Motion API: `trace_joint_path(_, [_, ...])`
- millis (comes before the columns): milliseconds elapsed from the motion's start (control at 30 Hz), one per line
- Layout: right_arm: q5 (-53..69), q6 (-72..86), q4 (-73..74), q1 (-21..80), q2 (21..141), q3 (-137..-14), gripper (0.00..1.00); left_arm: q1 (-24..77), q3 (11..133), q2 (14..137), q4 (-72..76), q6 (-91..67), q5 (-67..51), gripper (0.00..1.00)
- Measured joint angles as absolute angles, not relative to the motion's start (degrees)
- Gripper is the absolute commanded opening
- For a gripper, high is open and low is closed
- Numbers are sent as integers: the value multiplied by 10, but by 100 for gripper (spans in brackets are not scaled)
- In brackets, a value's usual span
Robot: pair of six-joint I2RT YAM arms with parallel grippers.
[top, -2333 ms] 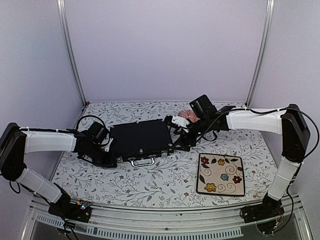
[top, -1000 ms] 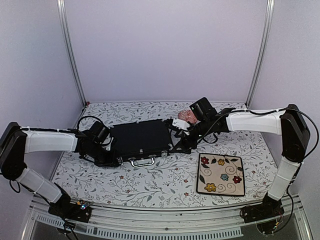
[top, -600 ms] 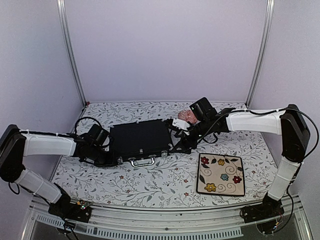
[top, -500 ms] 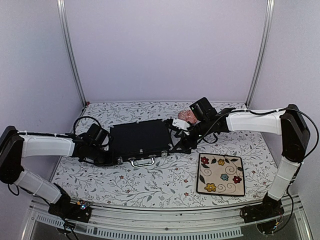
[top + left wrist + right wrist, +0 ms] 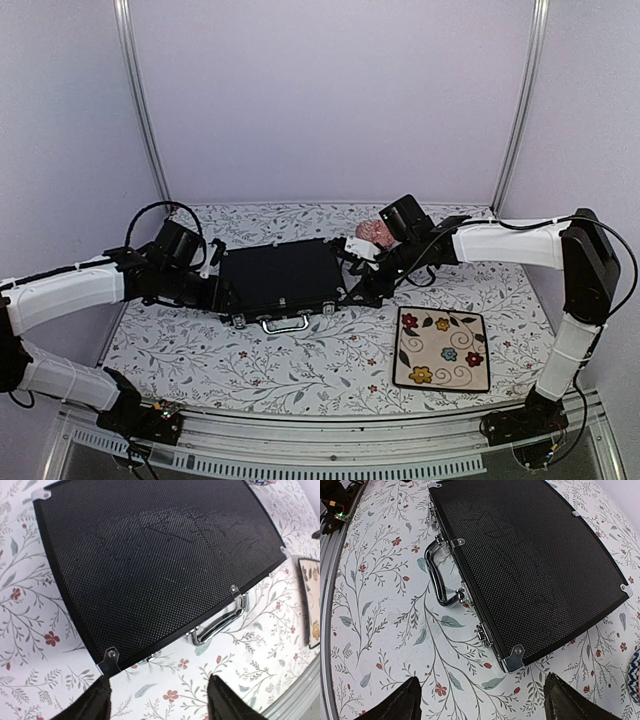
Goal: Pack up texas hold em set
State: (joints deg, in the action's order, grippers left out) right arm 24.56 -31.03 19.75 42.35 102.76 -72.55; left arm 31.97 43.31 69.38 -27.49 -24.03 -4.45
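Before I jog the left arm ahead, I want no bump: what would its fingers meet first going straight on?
Most likely the case: its front edge by the near corner lies just ahead of the left fingers. Depth is unclear; they may touch the table first.

no readable text, no labels, no numbers

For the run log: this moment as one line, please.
case: shut, lying flat | left gripper: open, empty, at case's left end | right gripper: open, empty, at case's right end
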Motion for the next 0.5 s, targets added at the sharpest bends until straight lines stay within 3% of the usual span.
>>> trace_joint_path(500, [241, -324, 204, 423, 1027, -723, 85, 236, 464, 780, -269, -186, -54, 78])
